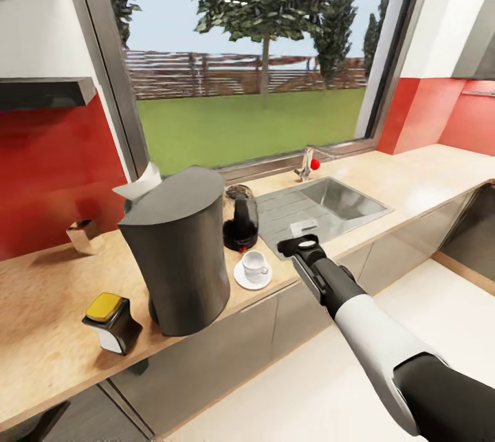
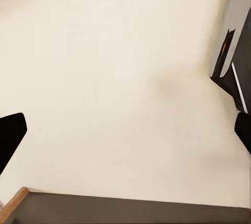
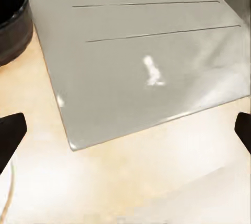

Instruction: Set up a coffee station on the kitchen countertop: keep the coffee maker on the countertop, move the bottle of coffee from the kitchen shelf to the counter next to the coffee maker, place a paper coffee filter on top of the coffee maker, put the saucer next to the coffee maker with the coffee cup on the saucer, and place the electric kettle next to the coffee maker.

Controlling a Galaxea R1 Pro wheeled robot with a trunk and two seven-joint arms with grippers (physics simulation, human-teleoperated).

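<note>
Coffee cup on saucer sits just beside right tool.

No readable text, labels, brands or numbers on anything in view

Home kitchen, simulator render. Long wooden counter runs under a big window looking onto lawn, trees and a fence. Steel sink with drainboard and tap is set into the counter, just beyond the pincer. Red backsplash, grey cabinet fronts below, pale floor. Left of the pincer: cup on saucer, kettle, coffee maker, coffee bottle.
</note>
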